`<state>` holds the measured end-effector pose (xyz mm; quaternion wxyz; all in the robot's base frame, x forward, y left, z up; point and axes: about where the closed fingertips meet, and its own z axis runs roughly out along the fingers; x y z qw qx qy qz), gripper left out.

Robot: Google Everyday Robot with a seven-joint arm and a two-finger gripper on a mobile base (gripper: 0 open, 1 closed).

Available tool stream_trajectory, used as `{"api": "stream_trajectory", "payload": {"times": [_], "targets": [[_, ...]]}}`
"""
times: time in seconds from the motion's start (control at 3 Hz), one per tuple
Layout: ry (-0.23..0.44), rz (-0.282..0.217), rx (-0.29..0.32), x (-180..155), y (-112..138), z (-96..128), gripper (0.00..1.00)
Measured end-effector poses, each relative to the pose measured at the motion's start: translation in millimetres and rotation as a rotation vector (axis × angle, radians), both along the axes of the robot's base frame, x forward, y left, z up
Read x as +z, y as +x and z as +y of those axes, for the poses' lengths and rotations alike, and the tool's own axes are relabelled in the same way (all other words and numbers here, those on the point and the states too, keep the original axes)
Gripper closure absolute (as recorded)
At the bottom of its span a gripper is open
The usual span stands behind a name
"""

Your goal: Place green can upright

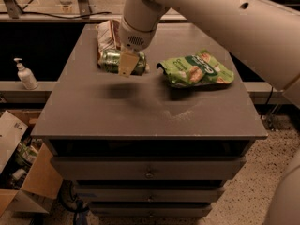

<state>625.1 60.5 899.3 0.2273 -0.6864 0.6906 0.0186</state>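
One green can (108, 61) is held on its side in your claw (128, 63), above the table. The claw is clamped on the can. A green snack bag (197, 70) lies flat off to the right of the claw, well apart. Another wrapper (107, 32) sits just behind the can.
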Motion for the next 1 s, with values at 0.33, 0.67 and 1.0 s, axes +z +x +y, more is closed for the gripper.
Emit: {"api": "stream_trajectory", "payload": {"times": [0.33, 0.67, 1.0], "targets": [[0.0, 0.0, 0.0, 0.0, 0.0, 0.0, 1.0], [0.072, 0.013, 0.018, -0.8, -3.5, 11.4, 1.0], [0.224, 0.035, 0.026, -2.6, -5.7, 30.8, 1.0]]}}
